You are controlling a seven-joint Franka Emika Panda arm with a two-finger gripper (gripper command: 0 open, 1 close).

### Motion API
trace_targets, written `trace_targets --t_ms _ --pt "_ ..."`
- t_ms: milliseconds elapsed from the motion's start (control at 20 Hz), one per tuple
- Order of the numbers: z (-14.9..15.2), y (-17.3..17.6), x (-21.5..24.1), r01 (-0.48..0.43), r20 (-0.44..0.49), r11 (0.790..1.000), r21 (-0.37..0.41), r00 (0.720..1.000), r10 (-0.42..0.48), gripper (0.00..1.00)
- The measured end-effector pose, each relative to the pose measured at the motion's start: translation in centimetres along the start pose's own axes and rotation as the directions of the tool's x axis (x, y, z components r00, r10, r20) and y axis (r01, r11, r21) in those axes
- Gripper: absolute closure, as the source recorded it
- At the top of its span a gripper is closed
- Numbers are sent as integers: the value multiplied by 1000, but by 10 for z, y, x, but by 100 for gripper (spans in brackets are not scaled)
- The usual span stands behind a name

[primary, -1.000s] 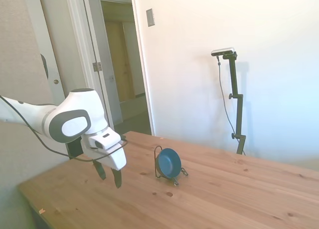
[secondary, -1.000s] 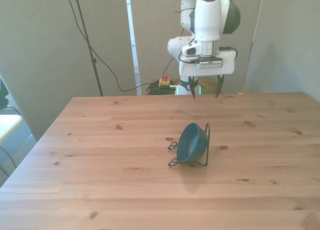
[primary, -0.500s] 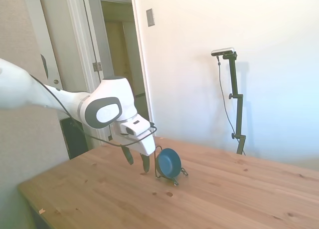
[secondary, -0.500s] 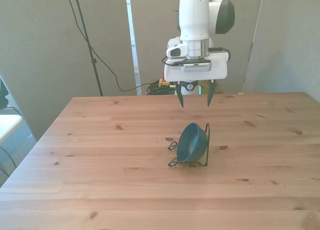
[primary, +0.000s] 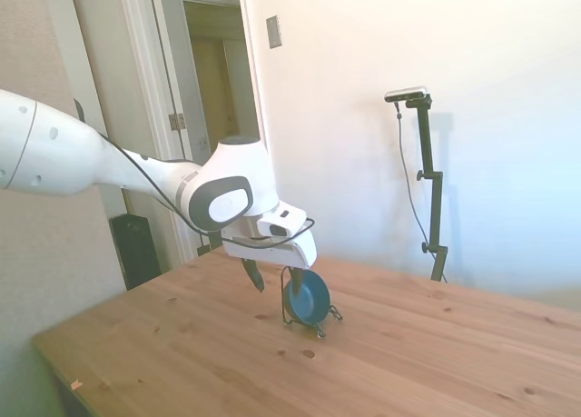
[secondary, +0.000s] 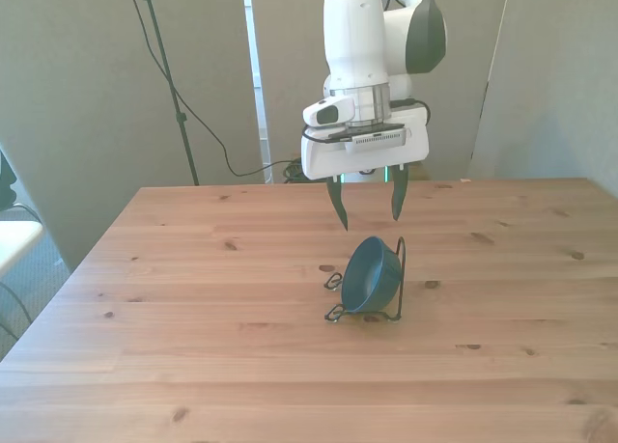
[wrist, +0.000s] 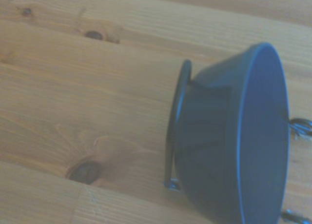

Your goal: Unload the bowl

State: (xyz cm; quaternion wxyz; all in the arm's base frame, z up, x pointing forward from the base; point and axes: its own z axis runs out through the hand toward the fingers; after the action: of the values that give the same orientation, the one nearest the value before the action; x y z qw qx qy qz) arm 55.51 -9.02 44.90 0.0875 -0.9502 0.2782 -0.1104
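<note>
Bowl: the dark blue bowl (secondary: 371,275) stands on edge in a thin black wire stand (secondary: 397,279), near the middle of the wooden table (secondary: 193,346). Its open face turns toward the front view's left, its back rests against the stand's upright loop.

My gripper: my gripper (secondary: 366,202) hangs above the bowl, a little toward the far edge, fingers pointing down and spread apart with nothing between them. In the side view my gripper (primary: 272,277) sits just at the bowl's (primary: 306,297) upper rim, with 1 finger dark against the table top and the other in plain view in front of the bowl.

Wrist view: the bowl (wrist: 234,141) fills much of the frame, the stand's loop (wrist: 174,126) curving behind its base.

Step in hand: I judge this as lining up over the rim before I come down; the bowl is not yet touched.

Risk 1: if I come down off-centre, 1 finger may strike the rim and tip the bowl out, or push bowl and stand across the table.

Risk 2: a finger could catch the wire loop with the bowl, so the light stand would lift too.

Risk 3: the smooth, curved wall may slip from a shallow pinch.
</note>
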Motion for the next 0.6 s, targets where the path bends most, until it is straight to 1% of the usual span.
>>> trace_targets --t_ms 150,350,500,600 --pt "10 -1 5 77 14 996 39 997 -77 0" --pt "17 -2 10 179 17 982 52 983 -180 0" --pt "22 -1 13 228 32 972 65 973 -230 0" --pt "26 -1 15 235 38 970 67 971 -238 0"
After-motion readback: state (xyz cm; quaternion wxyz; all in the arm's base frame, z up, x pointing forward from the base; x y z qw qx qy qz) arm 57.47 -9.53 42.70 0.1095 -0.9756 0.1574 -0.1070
